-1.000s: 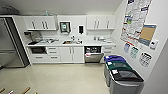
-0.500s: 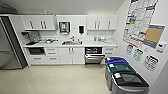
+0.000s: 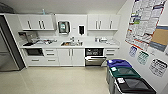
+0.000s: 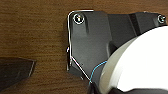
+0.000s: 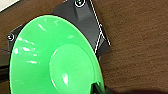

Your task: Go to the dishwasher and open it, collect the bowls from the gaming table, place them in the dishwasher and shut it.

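Two bowls are riding with the robot: a bright green bowl [image 5: 55, 57] is looming large in the right wrist view, and a pale, whitish round bowl [image 4: 140, 62] is filling a corner of the left wrist view, each in front of the robot's dark plate with a brown wood-grain surface [image 4: 32, 30] behind. Whether either claw is clamped on its bowl I cannot tell, since the fingers are not showing clearly. In the head view the kitchenette is lying ahead: the dishwasher [image 3: 94, 57] is sitting under the white counter [image 3: 100, 45] to the right of the sink [image 3: 72, 43], its upper part looking dark and open above the steel front. White cabinets [image 3: 67, 57] are standing just left of it, the black-fronted appliance [image 3: 35, 52] further left, and a steel fridge [image 3: 6, 50] at the left edge. Three bins [image 3: 125, 76] are lining the right wall beneath posters [image 3: 145, 22]. Compared with the earlier frames, the cabinets are appearing slightly larger and the bins are sliding lower and rightward, so the camera is closing in.
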You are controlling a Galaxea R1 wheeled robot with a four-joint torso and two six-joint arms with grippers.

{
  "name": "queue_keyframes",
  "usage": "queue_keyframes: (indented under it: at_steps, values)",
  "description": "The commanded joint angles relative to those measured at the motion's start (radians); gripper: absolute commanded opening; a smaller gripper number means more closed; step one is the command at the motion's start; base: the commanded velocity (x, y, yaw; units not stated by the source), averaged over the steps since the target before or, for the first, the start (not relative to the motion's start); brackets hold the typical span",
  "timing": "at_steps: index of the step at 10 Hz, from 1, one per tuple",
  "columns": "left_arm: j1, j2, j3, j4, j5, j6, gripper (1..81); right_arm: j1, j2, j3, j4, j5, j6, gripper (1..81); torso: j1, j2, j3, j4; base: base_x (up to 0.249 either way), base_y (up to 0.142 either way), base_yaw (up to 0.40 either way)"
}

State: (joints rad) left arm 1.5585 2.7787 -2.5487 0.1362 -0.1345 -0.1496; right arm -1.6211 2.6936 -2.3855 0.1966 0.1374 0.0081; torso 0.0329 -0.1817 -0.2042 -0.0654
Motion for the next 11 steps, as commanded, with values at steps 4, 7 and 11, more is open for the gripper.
queue_keyframes:
  at_steps: [4, 7, 11]
  values:
    - [-0.033, -0.023, -0.002, 0.013, 0.045, 0.007, 1.0, 0.031, -0.027, 0.0, -0.008, -0.058, -0.002, 1.0, 0.0, 0.0, 0.0, 0.0, 0.223, 0.0, 0.0]
    - [-0.033, -0.016, -0.002, 0.013, 0.044, 0.007, 1.0, 0.031, -0.027, -0.004, -0.008, -0.059, -0.002, 1.0, 0.0, 0.0, 0.0, 0.0, 0.223, 0.0, 0.0]
    - [-0.034, -0.007, -0.002, 0.013, 0.045, 0.007, 1.0, 0.036, -0.027, -0.004, -0.008, -0.062, -0.002, 1.0, 0.002, 0.001, 0.0, 0.0, 0.167, 0.0, 0.0]
